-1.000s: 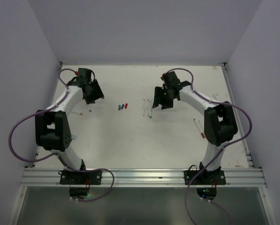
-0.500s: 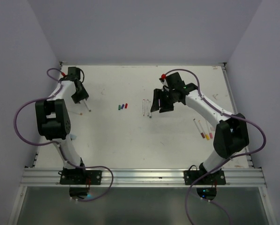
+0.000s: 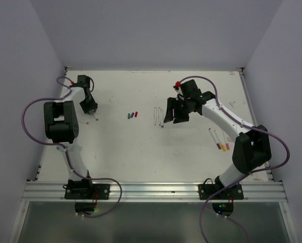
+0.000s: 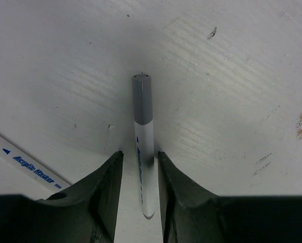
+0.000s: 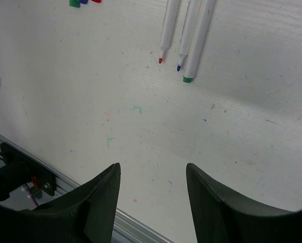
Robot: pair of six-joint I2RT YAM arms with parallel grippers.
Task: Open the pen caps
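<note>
White tabletop (image 3: 140, 157), scuffed, with pale walls on three sides. Reference for all positions: the three loose caps (image 3: 132, 115) (green, blue, red) lying together mid-table.

Far left of the loose caps: left gripper (image 4: 139, 162) is down at the surface, straddling the barrel of a white marker (image 4: 143, 144). The grey cap (image 4: 141, 98) is on and sticks out past the fingertips. A sliver of table shows on each side of the barrel, so the jaws are around it but not clamped. A second marker (image 4: 27, 164), printed "Acrylic Marker", runs out of sight behind one finger; I cannot tell whether they touch.

Just right of the loose caps: three uncapped pens (image 5: 188, 25) lie side by side, red, blue and green tips bare.

Right of those: right gripper (image 5: 152, 174) hangs above the table, jaws wide, nothing between them.

Far right of the loose caps, nearer the arm bases: capped pens (image 3: 219, 139), three as far as the overhead view shows, with reddish, orange and pink ends.

Step in hand, my reading: securing the grey-capped marker.

To do it well:
- Pinch the barrel only, clear of the cap seam.
- Centre the pinch so the pen neither rolls nor swivels.
- Lift level.
- Leave the whole cap exposed so the other arm can pull straight along the pen's axis.

Risk: nudging the neighbouring marker.
</note>
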